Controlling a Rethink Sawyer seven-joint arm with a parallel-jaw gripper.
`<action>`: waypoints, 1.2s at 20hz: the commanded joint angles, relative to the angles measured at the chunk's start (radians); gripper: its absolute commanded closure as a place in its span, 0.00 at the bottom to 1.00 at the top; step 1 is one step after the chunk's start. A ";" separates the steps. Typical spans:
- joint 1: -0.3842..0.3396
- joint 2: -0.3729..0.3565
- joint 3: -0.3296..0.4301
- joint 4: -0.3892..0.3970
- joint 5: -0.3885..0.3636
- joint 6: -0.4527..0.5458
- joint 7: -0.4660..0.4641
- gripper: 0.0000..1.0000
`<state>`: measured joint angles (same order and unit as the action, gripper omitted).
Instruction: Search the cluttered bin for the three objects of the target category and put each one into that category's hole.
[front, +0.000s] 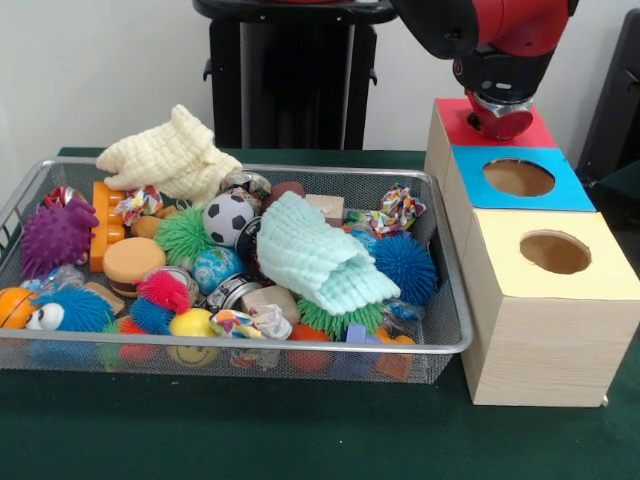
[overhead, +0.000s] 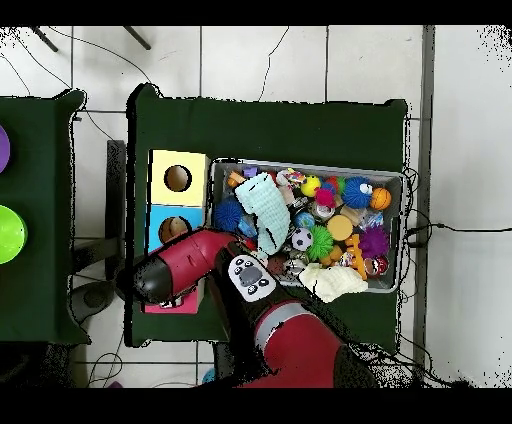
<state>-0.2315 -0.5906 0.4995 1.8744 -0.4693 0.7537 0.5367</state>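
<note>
The silver wire-mesh bin (front: 452, 300) sits on the green table, full of toys; it also shows in the overhead view (overhead: 404, 232). No plush tiger or bear shows among them. My gripper (front: 500, 118) hangs tilted over the red panel (front: 455, 120) of the wooden box and hides its hole. Whether it holds anything is hidden. In the overhead view the red arm (overhead: 175, 272) covers the red panel.
Blue-panelled hole (front: 518, 177) and yellow-panelled hole (front: 555, 252) lie nearer the camera on the same box. Two knitted cloths, cream (front: 170, 152) and mint (front: 318, 255), cover part of the bin. Spiky balls, a football (front: 228, 217) and rope toys fill it.
</note>
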 joint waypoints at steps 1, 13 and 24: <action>0.023 0.003 -0.071 -0.038 0.028 -0.016 0.271 1.00; 0.097 -0.021 -0.095 -0.047 0.096 -0.010 0.309 1.00; 0.053 0.025 -0.125 -0.058 0.098 -0.051 0.212 1.00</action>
<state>-0.1498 -0.6267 0.4078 1.8691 -0.3846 0.7334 0.5367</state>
